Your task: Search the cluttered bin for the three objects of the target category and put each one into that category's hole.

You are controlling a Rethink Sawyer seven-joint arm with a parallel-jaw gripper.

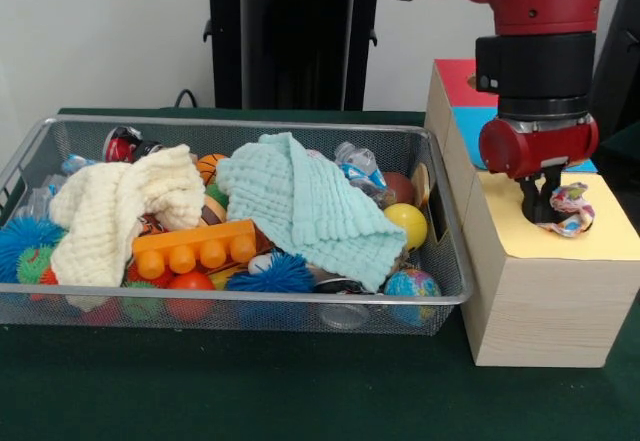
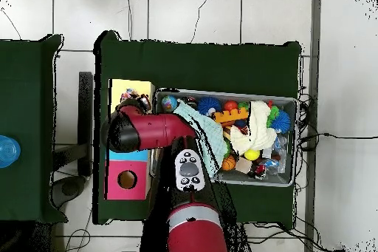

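My gripper [image 1: 548, 204] hangs over the yellow panel [image 1: 590, 233] of the wooden box [image 1: 530, 301], its closed fingers against a crumpled, multicoloured patterned cloth [image 1: 568, 210] that rests at the edge of that panel's hole. Beside the box, the wire bin [image 1: 440, 291] on the green counter [image 1: 250, 391] is crowded: a mint cloth [image 1: 310, 206], a cream cloth [image 1: 115, 211], an orange toy brick [image 1: 195, 246], a yellow ball [image 1: 407, 224] and a globe ball [image 1: 412, 284].

- Dark green table cloth [image 1: 250, 391] across the bottom of the front view.
- Blue round thing [image 2: 6, 151] at the overhead view's left edge.
- Tiled floor [image 2: 184, 12] with cables [image 2: 198, 14] along the top.
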